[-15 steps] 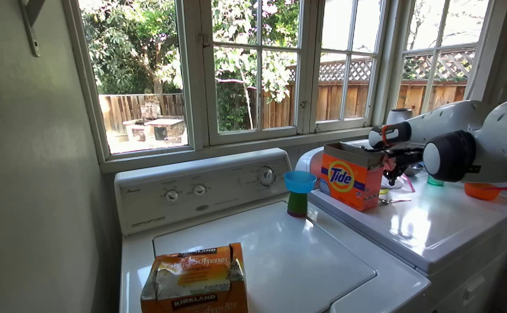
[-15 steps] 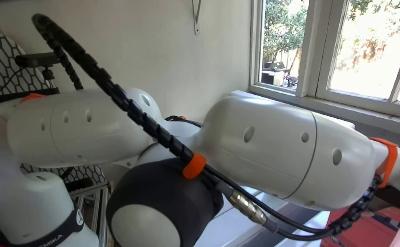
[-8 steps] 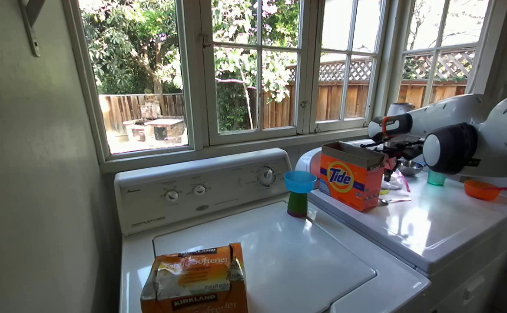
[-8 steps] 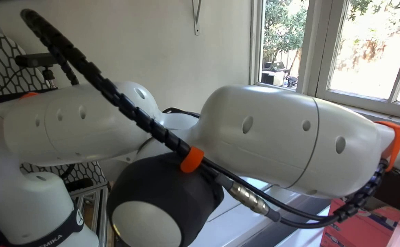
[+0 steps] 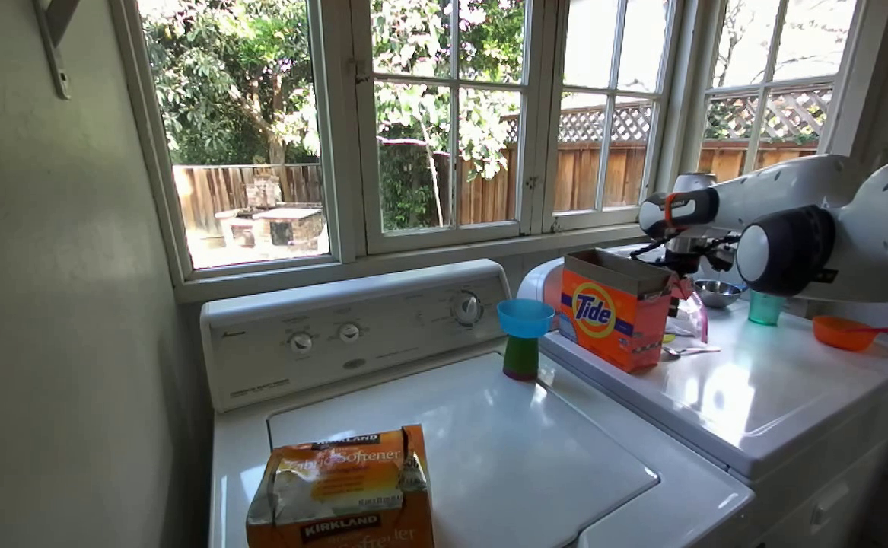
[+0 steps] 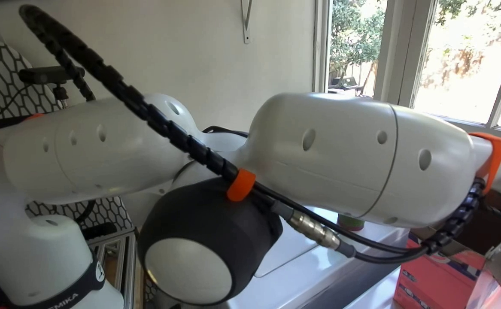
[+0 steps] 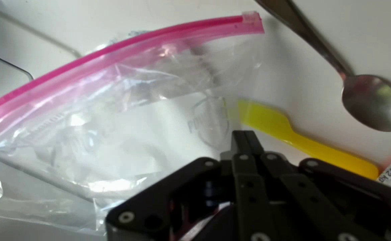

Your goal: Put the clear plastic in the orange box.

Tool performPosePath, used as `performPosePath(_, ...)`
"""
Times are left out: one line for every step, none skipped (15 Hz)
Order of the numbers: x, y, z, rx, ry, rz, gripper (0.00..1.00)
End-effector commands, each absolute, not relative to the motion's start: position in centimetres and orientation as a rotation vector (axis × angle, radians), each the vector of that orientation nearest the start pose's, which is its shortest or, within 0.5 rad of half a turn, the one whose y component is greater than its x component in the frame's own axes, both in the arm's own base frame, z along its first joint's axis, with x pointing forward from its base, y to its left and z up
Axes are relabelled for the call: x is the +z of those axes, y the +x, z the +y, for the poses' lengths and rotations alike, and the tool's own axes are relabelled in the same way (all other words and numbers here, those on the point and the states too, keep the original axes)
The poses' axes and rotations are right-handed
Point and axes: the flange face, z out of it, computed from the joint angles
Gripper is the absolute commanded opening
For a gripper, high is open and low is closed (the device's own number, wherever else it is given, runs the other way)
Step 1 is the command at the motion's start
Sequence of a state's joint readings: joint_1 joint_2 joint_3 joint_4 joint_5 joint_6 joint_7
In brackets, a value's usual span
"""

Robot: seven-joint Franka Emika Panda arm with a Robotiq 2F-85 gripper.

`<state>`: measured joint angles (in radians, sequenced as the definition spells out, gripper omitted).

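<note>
Higher than a second ago: my gripper (image 7: 244, 135), with the clear plastic bag (image 7: 128, 110) drawn up beside it
Closed, I seem to pinch its edge, just right of the orange box (image 5: 612, 316); opening my gripper likely comes next

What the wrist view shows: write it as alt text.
A clear plastic bag with a pink zip strip spreads across the left and middle. The shut black gripper is at the bottom; whether it pinches the bag cannot be told. To the right, a yellow utensil and a metal spoon lie on a white surface.
</note>
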<state>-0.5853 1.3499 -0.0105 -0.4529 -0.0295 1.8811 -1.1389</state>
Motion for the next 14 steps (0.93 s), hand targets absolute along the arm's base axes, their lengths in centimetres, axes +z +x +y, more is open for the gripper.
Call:
performPosePath(22.2,67.3,-45.2,0.015,-3.045,-0.953,0.27)
performPosePath(22.8,67.2,-45.5,-0.008,-3.062,-0.883,0.34)
performPosePath(23.3,67.0,-45.7,-0.016,-3.062,-0.841,0.40)
performPosePath(23.9,66.8,-46.0,-0.036,-3.072,-0.771,0.47)
performPosePath(24.5,66.6,-46.4,-0.063,-3.089,-0.686,0.55)
performPosePath(25.0,66.5,-46.8,-0.095,-3.105,-0.598,0.62)
performPosePath(25.4,66.4,-47.3,-0.133,-3.124,-0.517,0.70)
performPosePath(25.8,66.2,-47.7,-0.153,-3.135,-0.437,0.77)
performPosePath(26.0,66.0,-48.1,-0.169,-3.144,-0.356,0.84)
performPosePath(26.1,65.8,-48.5,-0.183,-3.150,-0.275,0.92)
performPosePath(26.1,65.6,-48.9,-0.189,-3.159,-0.190,0.99)
performPosePath(26.0,65.3,-49.3,-0.197,-3.164,-0.109,1.00)
performPosePath(25.7,65.1,-49.8,-0.200,-3.166,-0.027,1.00)
performPosePath(25.3,64.9,-50.1,-0.203,-3.168,0.057,1.00)
